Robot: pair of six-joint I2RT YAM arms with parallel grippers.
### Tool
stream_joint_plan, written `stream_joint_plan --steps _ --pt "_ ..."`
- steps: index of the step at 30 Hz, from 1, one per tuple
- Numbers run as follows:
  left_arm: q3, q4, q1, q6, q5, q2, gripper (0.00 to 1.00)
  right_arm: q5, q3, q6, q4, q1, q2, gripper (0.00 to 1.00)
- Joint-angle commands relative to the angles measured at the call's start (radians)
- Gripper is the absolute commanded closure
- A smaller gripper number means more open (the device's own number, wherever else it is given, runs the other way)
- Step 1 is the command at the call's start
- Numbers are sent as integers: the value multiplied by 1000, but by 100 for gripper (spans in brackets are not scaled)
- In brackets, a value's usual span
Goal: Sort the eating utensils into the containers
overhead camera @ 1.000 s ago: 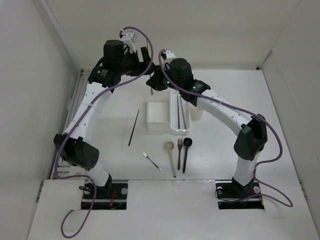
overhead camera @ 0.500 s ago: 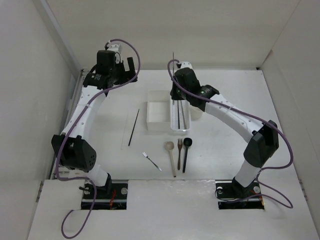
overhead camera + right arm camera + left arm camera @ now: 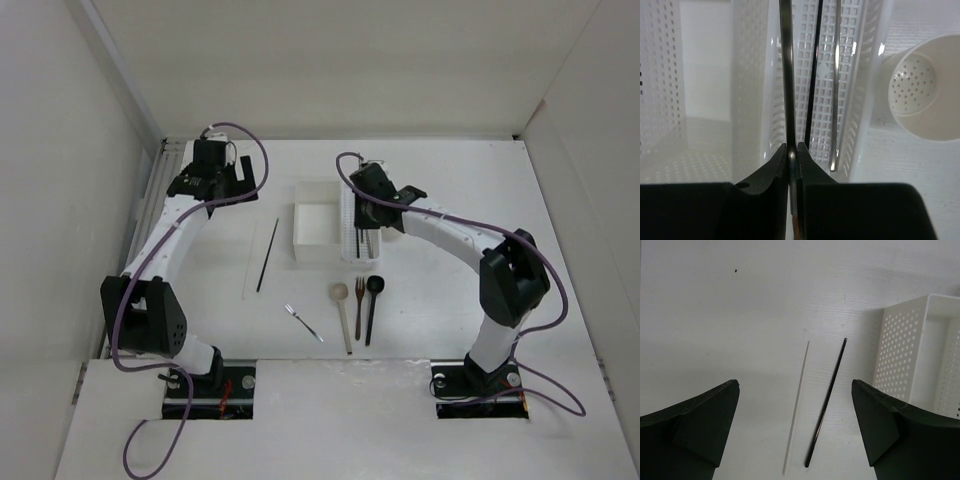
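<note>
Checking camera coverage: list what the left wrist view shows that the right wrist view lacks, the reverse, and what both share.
Left wrist only: the open left gripper above a dark chopstick and a pale chopstick. Right wrist only: the right gripper shut on a grey chopstick at the perforated tray, with the round cup beside it. Both: the white square box.

Bright, even, diffuse light, soft shadows; a glint on the silver chopstick (image 3: 836, 85); close foreground blurred.
</note>
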Motion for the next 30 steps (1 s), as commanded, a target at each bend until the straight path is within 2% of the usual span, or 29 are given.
stream_joint_plan --steps 1,17,23,30 --pt "-5 52 -3 15 -30 -69 7 -19 -17 24 55 4 17 100" --pt "-25 52 -14 16 8 -106 7 18 -32 33 93 -14 119 100" --pt "-36 63 -14 16 -1 -106 7 30 17 33 24 -14 174 100" --pt "-36 63 -14 16 10 -88 7 39 -37 53 28 -14 140 98"
